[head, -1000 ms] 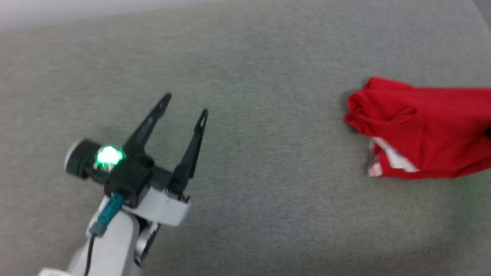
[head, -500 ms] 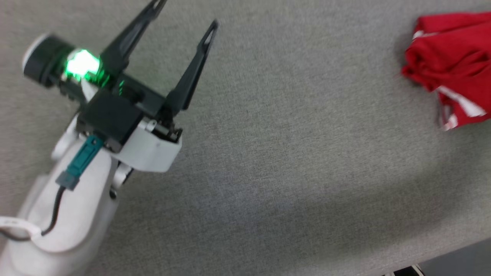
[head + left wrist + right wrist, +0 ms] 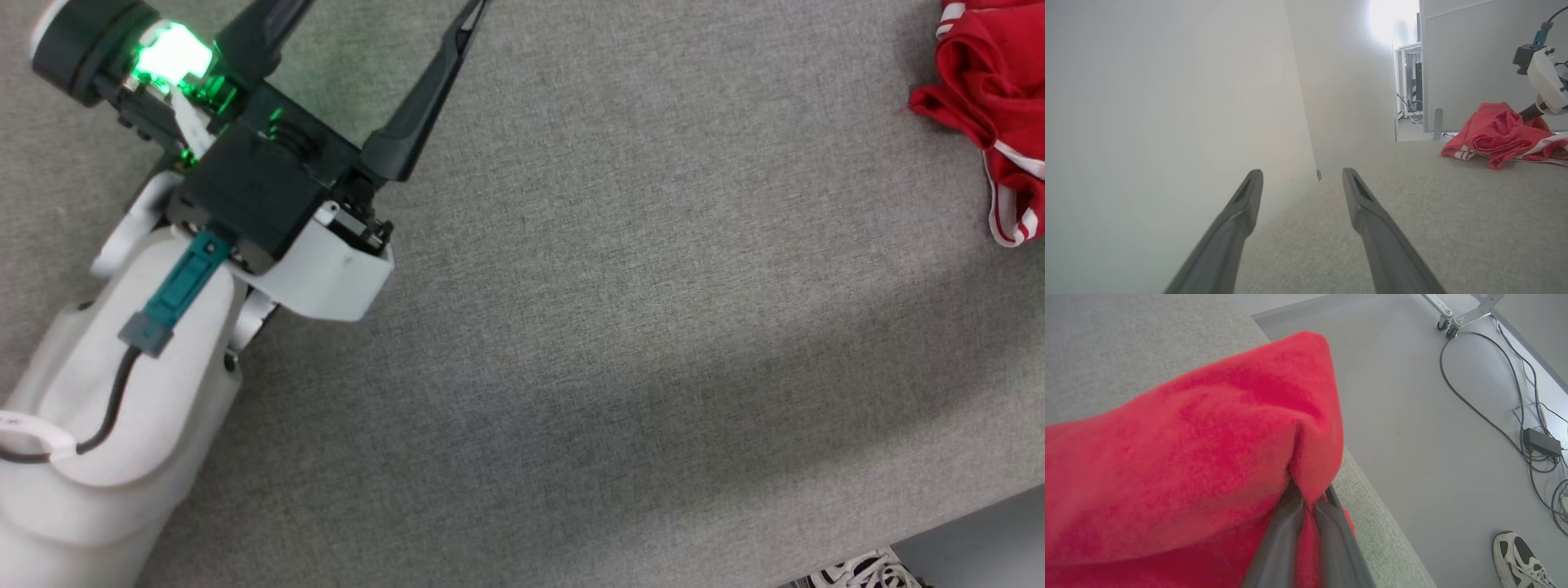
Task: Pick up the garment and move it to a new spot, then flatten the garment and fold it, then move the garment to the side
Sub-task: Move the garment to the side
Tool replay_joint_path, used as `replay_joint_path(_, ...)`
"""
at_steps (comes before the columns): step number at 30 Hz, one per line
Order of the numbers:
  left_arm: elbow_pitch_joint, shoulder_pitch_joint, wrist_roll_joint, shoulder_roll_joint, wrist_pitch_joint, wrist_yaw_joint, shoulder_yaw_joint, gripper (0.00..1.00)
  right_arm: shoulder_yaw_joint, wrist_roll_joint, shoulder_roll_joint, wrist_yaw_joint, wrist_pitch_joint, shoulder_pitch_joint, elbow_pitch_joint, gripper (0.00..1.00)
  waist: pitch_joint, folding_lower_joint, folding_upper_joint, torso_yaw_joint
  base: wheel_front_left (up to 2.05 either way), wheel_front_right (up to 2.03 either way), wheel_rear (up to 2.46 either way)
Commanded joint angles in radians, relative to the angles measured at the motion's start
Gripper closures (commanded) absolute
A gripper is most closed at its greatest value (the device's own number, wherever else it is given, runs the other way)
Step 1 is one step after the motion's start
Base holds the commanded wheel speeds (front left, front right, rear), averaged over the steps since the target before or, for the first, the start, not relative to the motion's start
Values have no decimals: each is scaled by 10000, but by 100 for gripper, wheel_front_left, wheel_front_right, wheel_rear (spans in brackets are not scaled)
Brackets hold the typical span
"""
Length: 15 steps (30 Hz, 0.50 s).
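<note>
One fold of the limp garment (image 3: pixel 1188 449), a sound hold we judge, sits pinched in the right gripper (image 3: pixel 1310 496); left gripper (image 3: pixel 1301 173), well apart from it, gapes empty.

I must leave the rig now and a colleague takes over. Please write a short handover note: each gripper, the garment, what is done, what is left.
Left gripper: open and empty, over the gray padded surface, well apart from the garment.
Right gripper: shut on a fold of the garment's red cloth.
Garment: bunched up near the right edge of the surface, not spread.
Done: the garment is gripped.
Left, as it looks: carry it to the new spot, flatten it, fold it, move it aside.
Note: a person's shoe is on the floor close to that edge.
</note>
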Motion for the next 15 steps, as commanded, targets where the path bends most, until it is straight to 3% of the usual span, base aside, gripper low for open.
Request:
replay_joint_path(1, 50, -100, -42, 59, 9, -18, -23, 0, 80, -105, 24, -17, -206, -158, 135, 100, 92, 0, 0, -48, 0, 0, 0)
replay_joint_path(6, 228, -69, -71, 111, 9, -18, 31, 0, 247, -72, 109, -17, -673, -437, 563, 100, 136, 0, 0, -25, 0, 0, 0)
replay_joint_path(7, 255, -21, -86, 92, 9, -20, 59, 0, 295, -47, 123, -17, -722, -476, 626, 95, 121, 0, 0, -13, 0, 0, 0)
replay_joint_path(10, 350, 210, -119, -8, 9, -20, 180, 0, 485, -55, -2, -17, -865, -568, 772, 0, -22, 0, 0, 45, 0, 0, 0)
replay_joint_path(15, 365, 872, -266, -358, 9, 0, 475, 0, 952, -63, -167, -17, -1116, -474, 710, 0, -607, 0, 0, 234, 0, 0, 0)
